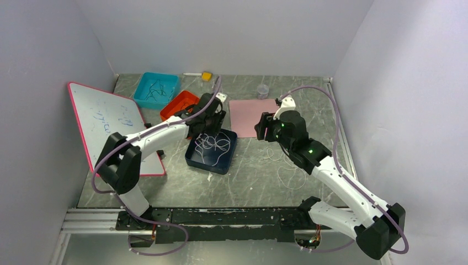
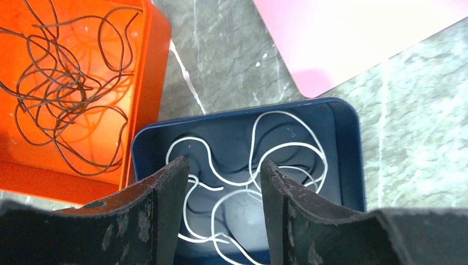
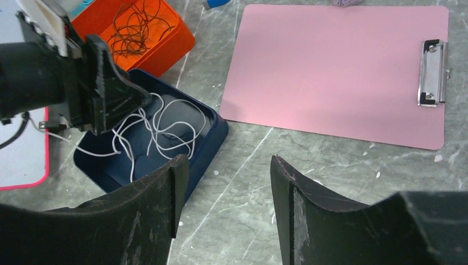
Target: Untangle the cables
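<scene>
Now we're holding the left end effector (image 2: 223, 165) released over white cables (image 2: 251, 149) in the navy tray (image 2: 350, 160); the right end effector (image 3: 227, 163) is hanging unclenched nearby.

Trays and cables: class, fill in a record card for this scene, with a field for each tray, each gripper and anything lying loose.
navy tray: white cables, loose loops
orange tray: brown cables, tangled
teal tray: dark cables
left gripper: open, empty, over navy tray
right gripper: open, empty, near clipboard
loose on table: white cable
</scene>
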